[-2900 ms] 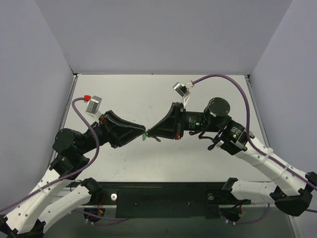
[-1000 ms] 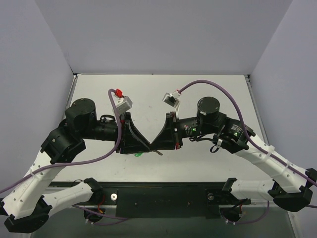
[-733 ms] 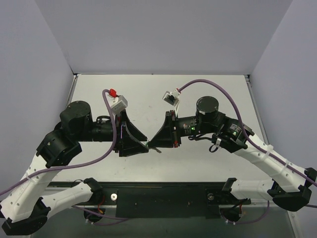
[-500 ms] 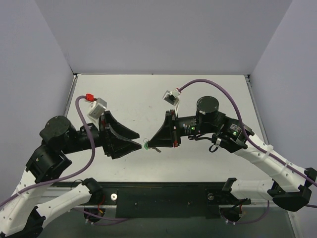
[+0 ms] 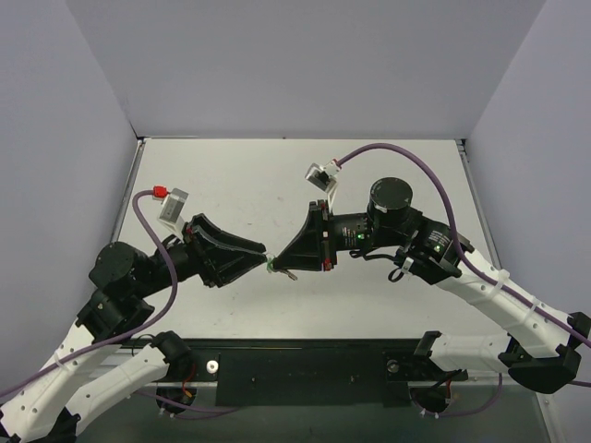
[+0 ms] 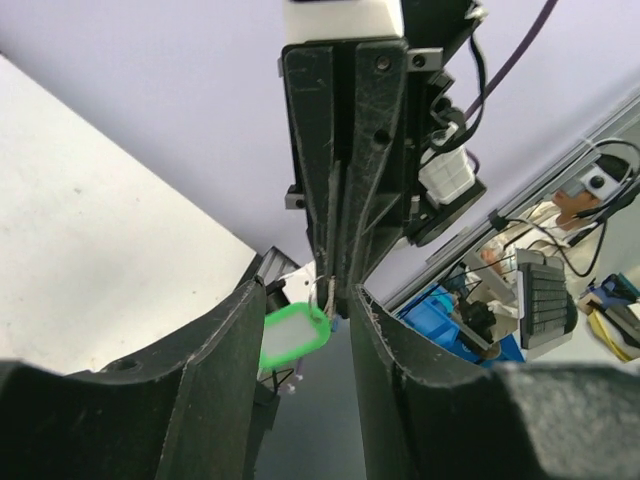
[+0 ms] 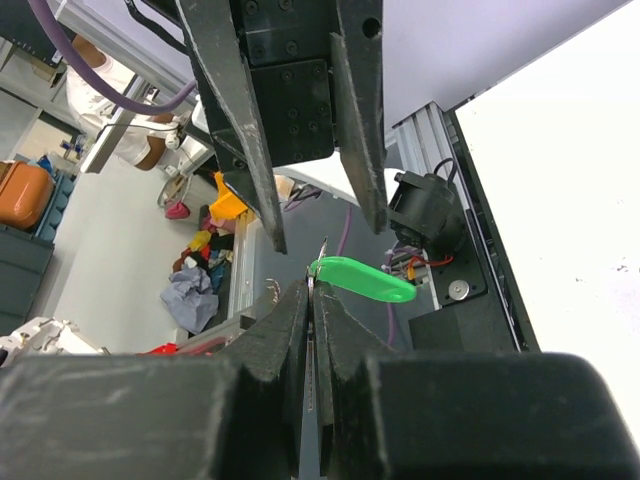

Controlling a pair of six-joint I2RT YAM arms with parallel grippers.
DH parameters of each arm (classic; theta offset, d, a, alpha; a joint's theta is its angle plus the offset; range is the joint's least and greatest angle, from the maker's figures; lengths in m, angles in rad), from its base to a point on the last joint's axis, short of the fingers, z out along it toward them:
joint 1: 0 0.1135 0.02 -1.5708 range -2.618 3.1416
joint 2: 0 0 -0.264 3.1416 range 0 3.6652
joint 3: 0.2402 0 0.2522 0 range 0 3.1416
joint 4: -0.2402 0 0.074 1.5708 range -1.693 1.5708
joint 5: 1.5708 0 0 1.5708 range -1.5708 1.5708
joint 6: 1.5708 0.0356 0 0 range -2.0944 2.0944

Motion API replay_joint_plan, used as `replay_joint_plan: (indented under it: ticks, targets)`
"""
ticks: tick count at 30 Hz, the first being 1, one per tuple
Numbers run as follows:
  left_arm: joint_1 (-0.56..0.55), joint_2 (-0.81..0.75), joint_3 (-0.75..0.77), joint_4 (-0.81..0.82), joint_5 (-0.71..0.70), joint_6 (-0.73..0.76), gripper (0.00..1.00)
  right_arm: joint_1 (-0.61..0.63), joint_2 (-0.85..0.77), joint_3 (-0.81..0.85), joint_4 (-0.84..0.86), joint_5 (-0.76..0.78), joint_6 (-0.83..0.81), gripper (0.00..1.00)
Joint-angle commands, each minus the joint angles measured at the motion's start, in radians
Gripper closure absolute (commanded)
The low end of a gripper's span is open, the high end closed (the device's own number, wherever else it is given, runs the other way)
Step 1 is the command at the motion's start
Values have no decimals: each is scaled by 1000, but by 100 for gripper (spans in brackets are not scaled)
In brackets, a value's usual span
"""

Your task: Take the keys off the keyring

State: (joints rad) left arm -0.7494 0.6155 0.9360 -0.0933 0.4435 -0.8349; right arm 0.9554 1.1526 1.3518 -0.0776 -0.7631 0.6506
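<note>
Re-engagement of your left hand (image 6: pixel 307 300) is the change to note. Half a second ago it stood off toward 8 o'clock, and bare white desk (image 5: pixel 231 175) showed between its tips and the load. It has now come back in. Its fingers are spread and sit on either side of the bright green translucent oval plastic keyring (image 6: pixel 293 333). The left wrist view shows the tag lying close against one finger, but no pinch is made yet.

Your right hand (image 7: pixel 312 292) has not moved from its approach at 3 o'clock. Its fingers are pressed together on the thin metal at the top of the keyring, and this holds the assembly clear of the desk, just toward 6 o'clock from the desk centre. Whether the pinched sliver is the ring or part of the key cannot be told.

The tiny slim grey metal key (image 5: pixel 288 273) shows in the top view at 4 o'clock of the tag, and it still appears to be attached.

Treat the task as not yet completed. This is a fresh attempt at a two-handed hold. Close the left hand on the tag only, because a pinch that also catches the right fingertips would probably twist the ring without freeing the key.
</note>
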Motion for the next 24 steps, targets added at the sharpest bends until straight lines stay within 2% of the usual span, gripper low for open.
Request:
replay_joint_plan:
  ticks: [1, 17, 22, 24]
  targets:
    - [1, -14, 11, 141, -26, -41, 52, -4, -8, 13, 102, -15, 20, 100]
    - [1, -30, 4, 125, -23, -46, 57, -1, 9, 21, 136, -15, 47, 100]
    - [-1, -14, 0, 145, -9, -52, 66, -1, 10, 26, 139, -16, 46, 100]
    - [-2, -5, 3, 144, -3, -52, 67, -1, 13, 27, 141, -16, 47, 100]
